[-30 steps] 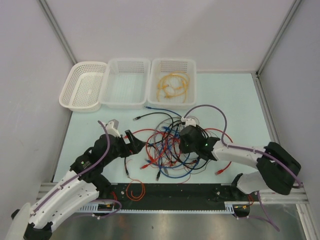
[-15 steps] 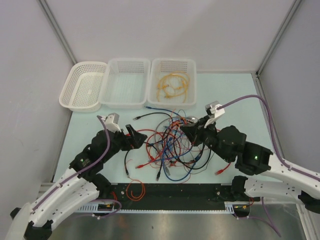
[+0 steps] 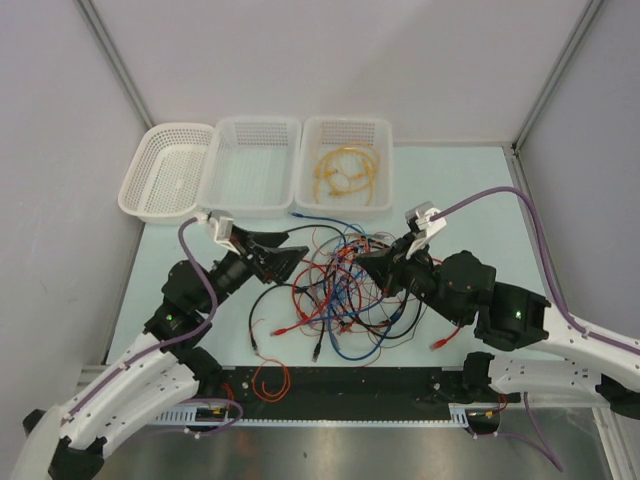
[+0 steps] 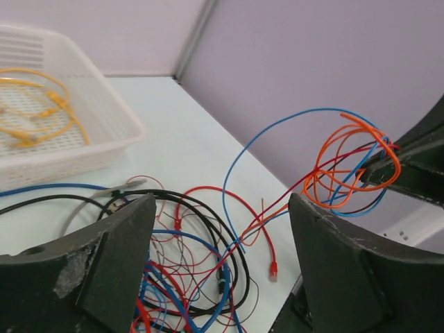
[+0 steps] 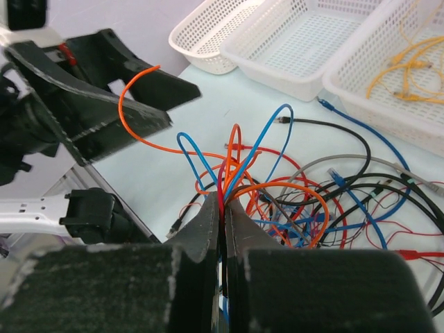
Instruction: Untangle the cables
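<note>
Little is sorted yet: a few yellow cables (image 3: 345,170) lie in the rightmost white basket (image 3: 345,121), while the cables (image 3: 340,295) left to do sit knotted on the pale table (image 3: 470,200) between the arms. The right gripper (image 5: 223,208) is pinched tight on a lifted bunch of orange, blue and red loops, though which strand it truly clamps is hard to tell. The left gripper (image 4: 218,239) gapes wide beside the heap, holding nothing. The strands look thin, glossy and springy, some with small plugs; the basket is stiff perforated plastic.
</note>
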Controlling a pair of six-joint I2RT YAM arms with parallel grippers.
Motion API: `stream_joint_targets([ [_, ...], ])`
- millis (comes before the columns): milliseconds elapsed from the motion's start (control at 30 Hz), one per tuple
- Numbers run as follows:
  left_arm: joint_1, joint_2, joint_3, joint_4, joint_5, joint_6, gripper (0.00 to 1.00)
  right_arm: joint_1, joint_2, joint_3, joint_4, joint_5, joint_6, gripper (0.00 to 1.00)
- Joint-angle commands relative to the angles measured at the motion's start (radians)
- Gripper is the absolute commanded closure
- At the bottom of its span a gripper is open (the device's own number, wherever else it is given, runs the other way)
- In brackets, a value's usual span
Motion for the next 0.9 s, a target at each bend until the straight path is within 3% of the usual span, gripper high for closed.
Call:
stream_joint_targets([
  [0,-0.028,0.062,-0.045,0.218,0.15,0.041,0.21,0.008,0.001,0.057,0.034,-0.031,0.038,1.0],
  [200,-0.06,0.148,-0.04,0.277,0.261,0.066,0.25,0.009,0.012,0.057,0.025,-0.044,0.065,1.0],
  [467,-0.118,0.21,-0.033,0.309,0.289,0.079,0.32,0.011,0.021,0.057,0.022,-0.045,0.075,1.0],
  [567,-0.134,0.236,-0.029,0.3,0.28,0.084,0.44,0.011,0.023,0.057,0.017,-0.044,0.076,1.0],
  [667,-0.135,0.257,-0.008,0.242,0.231,0.095,0.7,0.011,0.018,0.057,0.013,-0.036,0.076,1.0],
  [700,-0.135,0.257,0.003,0.228,0.213,0.098,0.87,0.011,0.018,0.057,0.011,-0.031,0.078,1.0],
  [733,-0.135,0.251,0.009,0.194,0.184,0.098,0.97,0.011,0.015,0.057,0.005,-0.016,0.082,1.0],
  [800,-0.135,0.221,0.017,0.147,0.055,0.087,1.0,0.011,0.009,0.057,-0.018,0.012,0.088,0.92],
  [867,-0.135,0.191,0.01,0.12,-0.002,0.069,1.0,0.011,0.0,0.057,-0.044,0.048,0.099,0.75],
])
